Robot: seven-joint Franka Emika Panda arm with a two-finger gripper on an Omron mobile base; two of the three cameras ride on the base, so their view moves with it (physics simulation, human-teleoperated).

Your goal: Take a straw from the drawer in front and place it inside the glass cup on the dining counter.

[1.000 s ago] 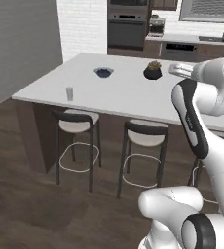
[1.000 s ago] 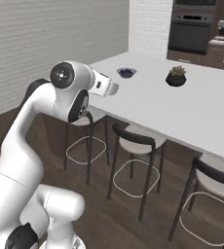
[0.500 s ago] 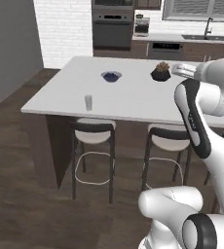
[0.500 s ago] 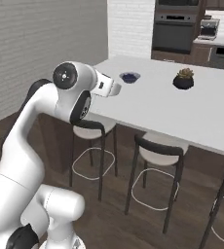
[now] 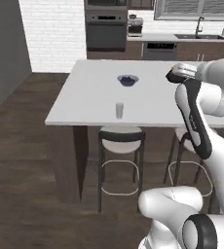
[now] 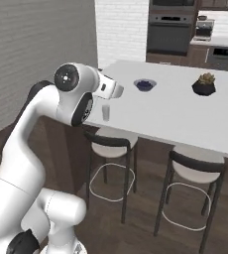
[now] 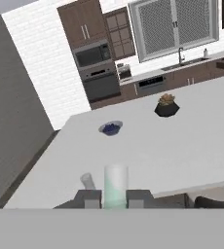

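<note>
In the hand view my gripper (image 7: 115,198) is shut on the straw (image 7: 116,185), a pale stick rising between the two dark fingertips (image 7: 88,198). The glass cup (image 7: 88,181) stands just left of the straw, near the front edge of the dining counter (image 7: 182,146). From the base the cup (image 5: 119,110) (image 6: 106,113) sits alone on the white top (image 5: 89,97), toward the near left corner. My hand (image 6: 113,90) is held high above the counter's edge, short of the cup. The drawer is out of view.
A shallow bowl with blue contents (image 5: 127,80) (image 6: 144,85) lies behind the cup. A dark potted plant (image 6: 204,85) stands further right. Stools (image 5: 121,137) (image 6: 198,166) are tucked under the counter's near side. An oven wall (image 5: 105,31) and sink counter (image 5: 196,36) lie beyond.
The whole picture has shifted: the base has driven, bringing the counter's near corner and the cup closer and more central. The arm keeps its pose with the straw held.
</note>
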